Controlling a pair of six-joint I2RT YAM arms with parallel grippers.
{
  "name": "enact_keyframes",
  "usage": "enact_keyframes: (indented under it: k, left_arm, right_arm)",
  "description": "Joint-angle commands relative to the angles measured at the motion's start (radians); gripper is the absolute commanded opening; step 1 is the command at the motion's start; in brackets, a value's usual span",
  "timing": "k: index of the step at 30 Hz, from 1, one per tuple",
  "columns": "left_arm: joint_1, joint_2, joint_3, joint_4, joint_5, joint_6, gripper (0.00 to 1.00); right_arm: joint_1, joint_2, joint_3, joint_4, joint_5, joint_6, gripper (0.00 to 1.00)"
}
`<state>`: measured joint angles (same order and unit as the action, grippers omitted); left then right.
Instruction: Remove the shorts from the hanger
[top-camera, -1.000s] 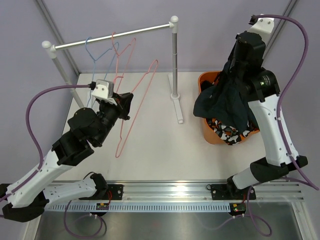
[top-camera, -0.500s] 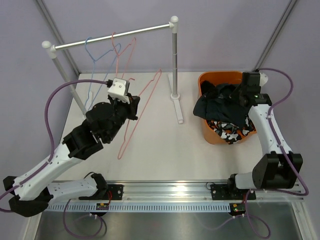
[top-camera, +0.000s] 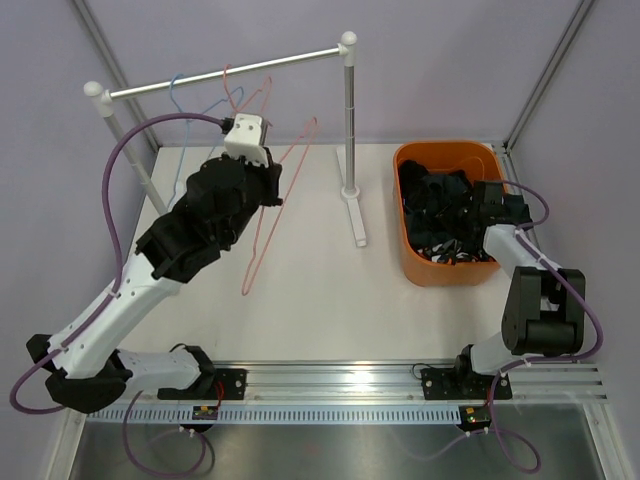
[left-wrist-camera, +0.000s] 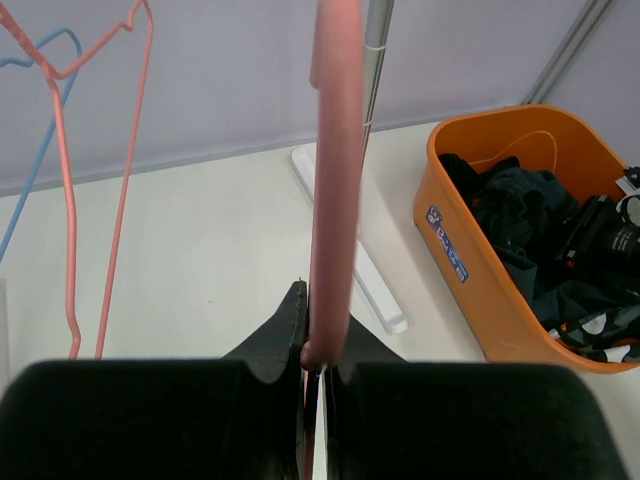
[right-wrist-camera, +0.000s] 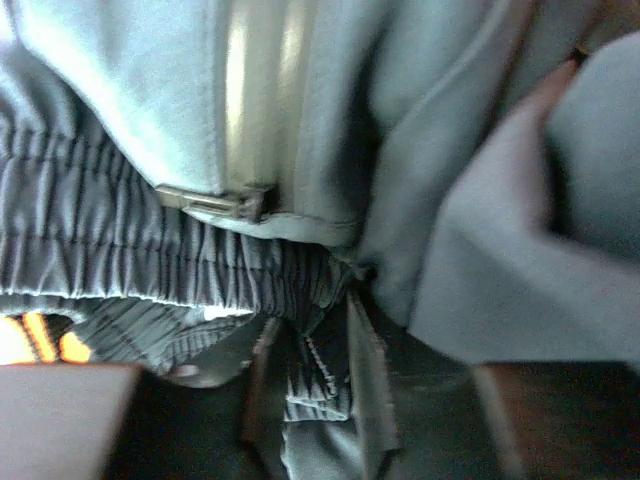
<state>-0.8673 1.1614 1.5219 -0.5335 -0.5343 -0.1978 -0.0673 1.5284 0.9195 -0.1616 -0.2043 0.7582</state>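
My left gripper (top-camera: 263, 192) is shut on a bare pink hanger (top-camera: 268, 218) and holds it up just below the rail. In the left wrist view the pink wire (left-wrist-camera: 332, 180) runs up from between my shut jaws. My right gripper (top-camera: 497, 205) is down in the orange bin (top-camera: 412, 268), letting go of a fold of black shorts (top-camera: 440, 200). The right wrist view shows the ribbed black waistband (right-wrist-camera: 150, 260) between the opening jaws. A camouflage pair (top-camera: 448, 258) lies under the black ones and also shows in the left wrist view (left-wrist-camera: 600, 330).
A white clothes rack has a rail (top-camera: 225, 72), a right post (top-camera: 349, 120) and a foot (top-camera: 357, 215). A blue hanger (top-camera: 190, 108) and a pink hanger (top-camera: 240, 100) hang bare on the rail. The bin (left-wrist-camera: 470, 250) stands right of the post.
My left arm has moved the pink hanger toward the rail. My right arm has come down with the black shorts into the orange bin.
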Motion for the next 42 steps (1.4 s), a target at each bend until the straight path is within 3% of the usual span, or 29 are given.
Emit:
enact_keyframes:
  k: [1,4,5,10,19,24,32,42]
  left_arm:
    - [0.069,0.041,0.116,-0.022,0.097,-0.028,0.00]
    - [0.134,0.121,0.225,-0.075,0.189,-0.034,0.00]
    - [0.146,0.162,0.253,-0.101,0.206,-0.031,0.00]
    - [0.223,0.276,0.421,-0.164,0.324,-0.022,0.00]
    - [0.359,0.397,0.540,-0.166,0.480,-0.031,0.00]
    - [0.376,0.466,0.615,-0.140,0.479,-0.009,0.00]
    - [0.392,0.587,0.721,-0.092,0.430,-0.009,0.00]
    - [0.429,0.655,0.745,-0.014,0.376,-0.015,0.00]
  right_arm:
    - [0.012,-0.088,-0.016,-0.004,-0.041,-0.002,0.42]
    - [0.012,-0.204,0.002,-0.061,0.002,-0.032,0.62]
    - [0.012,-0.232,0.011,-0.097,0.022,-0.043,0.73]
    - [0.014,-0.422,0.079,-0.220,0.046,-0.098,0.99]
    - [0.012,-0.684,0.136,-0.331,0.029,-0.134,0.99]
    - [0.012,-0.793,0.146,-0.374,-0.001,-0.126,0.99]
    - [0.012,-0.864,0.163,-0.426,-0.070,-0.140,1.00]
    - [0.012,-0.884,0.188,-0.460,-0.099,-0.165,1.00]
